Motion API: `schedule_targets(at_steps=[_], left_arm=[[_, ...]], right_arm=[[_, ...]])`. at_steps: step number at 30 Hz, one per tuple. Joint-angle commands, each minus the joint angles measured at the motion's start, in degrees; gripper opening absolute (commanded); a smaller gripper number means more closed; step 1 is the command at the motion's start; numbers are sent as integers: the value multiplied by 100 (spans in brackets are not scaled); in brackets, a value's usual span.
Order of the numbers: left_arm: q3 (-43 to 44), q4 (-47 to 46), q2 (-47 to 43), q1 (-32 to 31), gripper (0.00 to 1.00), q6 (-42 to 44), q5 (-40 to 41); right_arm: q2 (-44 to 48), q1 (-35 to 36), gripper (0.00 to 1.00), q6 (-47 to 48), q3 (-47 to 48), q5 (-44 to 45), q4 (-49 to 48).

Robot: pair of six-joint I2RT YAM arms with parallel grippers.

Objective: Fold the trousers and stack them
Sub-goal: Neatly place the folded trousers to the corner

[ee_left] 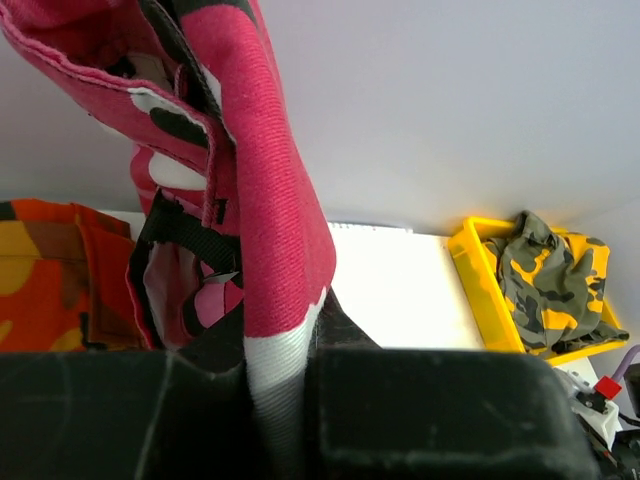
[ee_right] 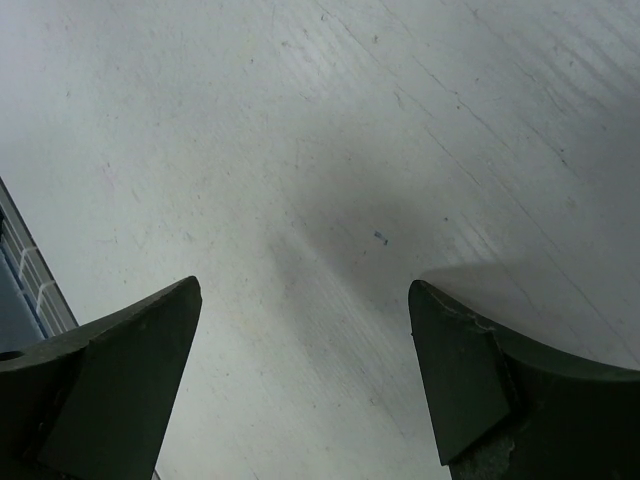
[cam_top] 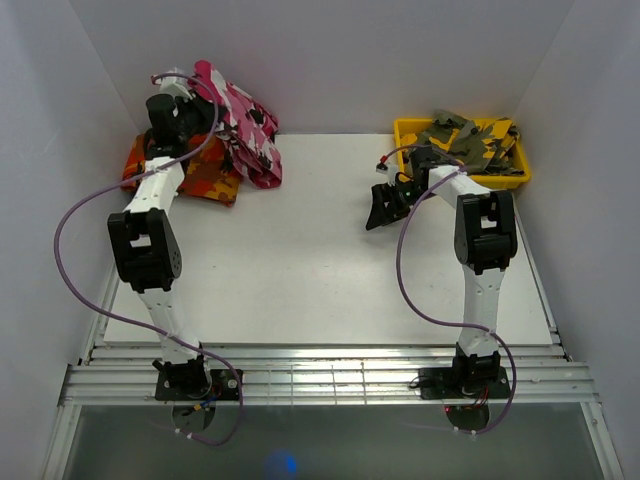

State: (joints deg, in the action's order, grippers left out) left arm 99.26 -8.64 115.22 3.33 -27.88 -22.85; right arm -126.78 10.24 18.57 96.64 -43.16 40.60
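The pink, magenta, white and black camouflage trousers (cam_top: 247, 128) hang bunched at the table's far left corner, lifted at one end. My left gripper (ee_left: 285, 365) is shut on a fold of the trousers (ee_left: 285, 200); the fabric runs up from between its black fingers. In the top view the left gripper (cam_top: 190, 88) sits high by the back wall. My right gripper (cam_top: 383, 207) hovers over the bare table right of centre. In the right wrist view this gripper (ee_right: 305, 340) stands wide open with only table surface between its fingers.
Orange-red camouflage trousers (cam_top: 190, 175) lie folded under the left arm at the far left (ee_left: 50, 285). A yellow bin (cam_top: 520, 178) at the far right holds olive-grey camouflage trousers (cam_top: 470, 140). White walls close in the back and both sides.
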Motion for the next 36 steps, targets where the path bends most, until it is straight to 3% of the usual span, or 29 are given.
schedule_targets(at_steps=[1,9,19,25,28,29,33,36], left_arm=[[655,-665,-280,334,0,-68,-272],[1121,-586,-342,782,0,-95,-668],[419,-261,-79,1494,0,-183,-1028],[-232,214,-8,1829,0,579,-133],[240,678,412,1881,0,1203,306],[512,1228,823,1873,0,1319,482],[1367,1647,1546,2030,0,1601,668],[1429,1462,1766,2101,19,1662,843]], right_arm=[[329,-22,90,138,-75,9,115],[321,-22,90,200,-119,-26,168],[224,-40,90,244,3,53,290],[206,-66,90,340,22,62,431],[145,-66,90,367,48,44,528],[119,-66,90,367,65,35,545],[136,-66,90,376,31,-35,528],[154,-66,90,393,4,-53,546]])
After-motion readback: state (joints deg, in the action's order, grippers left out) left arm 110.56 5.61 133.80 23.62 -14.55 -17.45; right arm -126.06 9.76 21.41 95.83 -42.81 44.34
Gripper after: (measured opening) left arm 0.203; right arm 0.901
